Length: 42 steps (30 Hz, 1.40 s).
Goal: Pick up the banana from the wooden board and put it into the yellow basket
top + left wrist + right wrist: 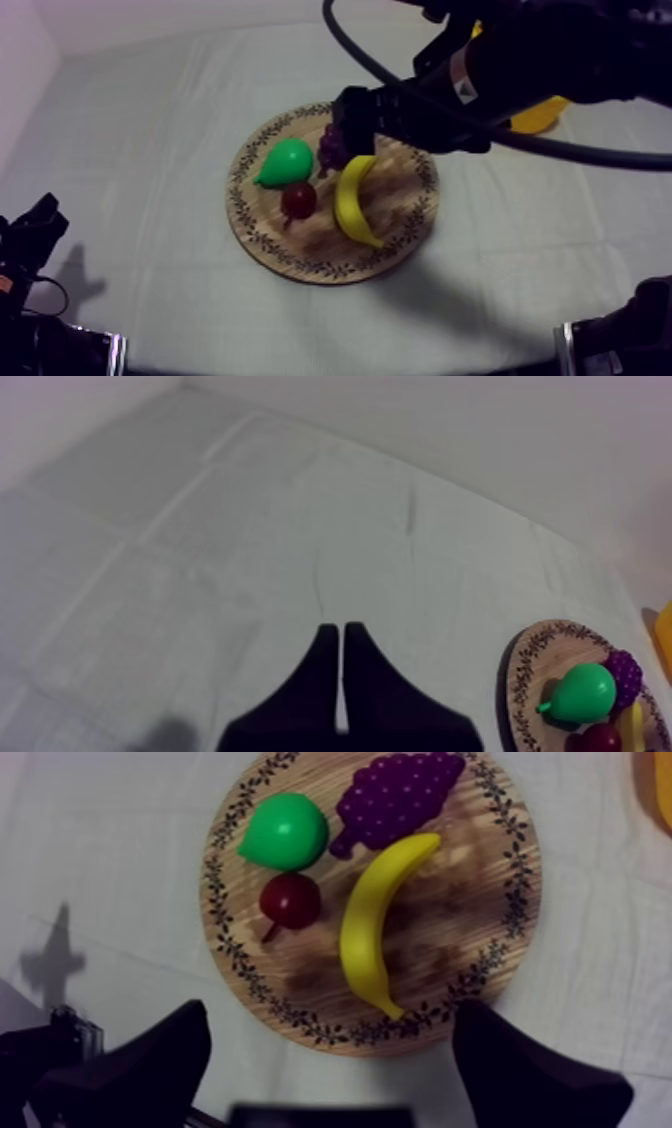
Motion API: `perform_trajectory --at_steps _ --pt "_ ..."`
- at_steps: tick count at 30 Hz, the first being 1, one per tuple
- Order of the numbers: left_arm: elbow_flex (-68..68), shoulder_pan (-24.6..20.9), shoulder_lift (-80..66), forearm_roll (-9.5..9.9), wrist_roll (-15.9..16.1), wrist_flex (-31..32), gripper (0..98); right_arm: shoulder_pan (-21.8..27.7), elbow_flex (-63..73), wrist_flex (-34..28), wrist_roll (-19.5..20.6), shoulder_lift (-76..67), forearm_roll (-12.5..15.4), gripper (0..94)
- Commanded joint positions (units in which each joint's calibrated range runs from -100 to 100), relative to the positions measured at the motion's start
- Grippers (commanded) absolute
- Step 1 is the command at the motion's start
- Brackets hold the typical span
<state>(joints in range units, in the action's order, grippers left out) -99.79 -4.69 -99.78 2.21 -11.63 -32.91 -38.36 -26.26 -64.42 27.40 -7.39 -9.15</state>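
On the board (300,255), at mid-table on the cloth (150,150), the banana (352,200) lies flat on the right half. It curves from its far end, just beside the grapes (330,148), to its near end close to the near rim. At the board's left are the pear (285,163) and, nearer, the small red fruit (298,200); the red fruit sits just left of the banana, and I cannot tell whether they touch. My right gripper (352,120) hangs above the far part of the board, over the grapes and the banana's far end. Its fingers are spread wide with nothing between them. At far right, the basket (535,115) stands on the cloth, partly hidden by my right arm. At near left, my left gripper (340,631) sits low over bare cloth, well apart from the board, its fingers pressed together on nothing.
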Motion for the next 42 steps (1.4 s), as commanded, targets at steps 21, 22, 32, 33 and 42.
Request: perform_trajectory --at_steps 21,22,32,33,42 --pt "0.0 0.0 0.0 -0.03 0.0 0.0 0.1 3.4 5.4 3.1 -7.3 22.6 7.5 82.2" --pt "0.0 0.0 0.0 -0.03 0.0 0.0 0.1 3.5 5.7 3.2 -7.5 23.6 7.7 82.2" --pt "0.0 0.0 0.0 -0.03 0.0 0.0 0.1 5.5 11.2 2.6 -10.8 32.7 10.7 81.5" --pt "0.0 0.0 0.0 -0.03 0.0 0.0 0.1 5.6 12.0 2.2 -11.2 33.5 10.9 81.3" --pt "0.0 0.0 0.0 -0.03 0.0 0.0 0.1 7.0 18.8 -2.6 -15.1 39.4 13.9 77.8"
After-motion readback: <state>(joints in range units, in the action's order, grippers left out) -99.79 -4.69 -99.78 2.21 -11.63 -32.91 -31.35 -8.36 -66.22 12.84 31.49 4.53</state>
